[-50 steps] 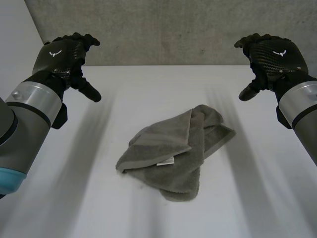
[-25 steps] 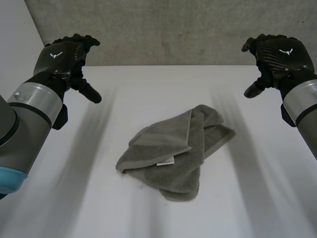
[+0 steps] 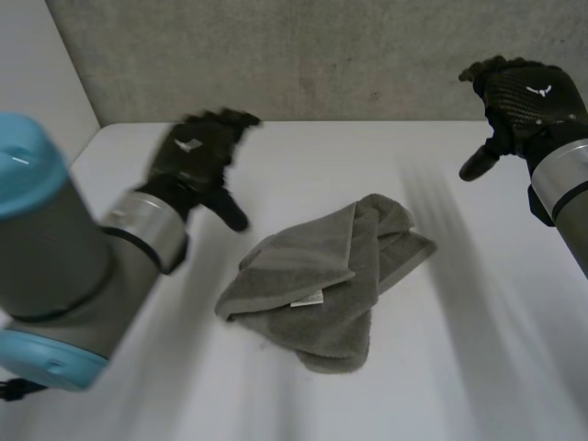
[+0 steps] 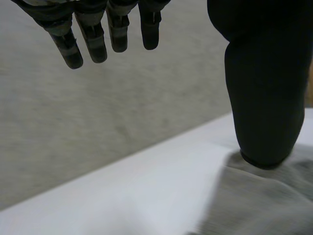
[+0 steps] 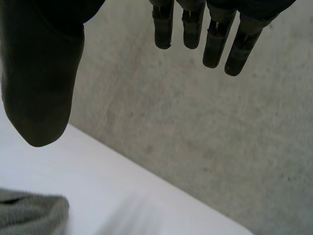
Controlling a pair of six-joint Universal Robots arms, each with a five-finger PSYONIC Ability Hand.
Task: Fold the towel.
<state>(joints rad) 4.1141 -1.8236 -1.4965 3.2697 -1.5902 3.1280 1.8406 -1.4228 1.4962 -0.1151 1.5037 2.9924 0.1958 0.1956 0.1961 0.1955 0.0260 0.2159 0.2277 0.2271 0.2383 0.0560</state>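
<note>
A grey towel [image 3: 326, 280] lies crumpled and partly folded in the middle of the white table [image 3: 478, 349], a small white label showing on its near side. My left hand [image 3: 195, 156] hovers open just beyond the towel's left end, fingers straight. In the left wrist view its fingers [image 4: 93, 36] hang free and the thumb [image 4: 264, 93] stands above a towel edge [image 4: 259, 200]. My right hand [image 3: 519, 101] is open, raised at the far right, well away from the towel. In the right wrist view its fingers [image 5: 215, 34] hold nothing, and a towel edge [image 5: 29, 213] lies below the thumb.
A grey concrete wall [image 3: 322, 55] runs along the table's far edge. The left arm's grey and light-blue joint [image 3: 46, 266] looms at the near left.
My left arm has swung in from the far left toward the towel, its hand now near the towel's left end. The right hand has drifted slightly right. The towel has not moved.
</note>
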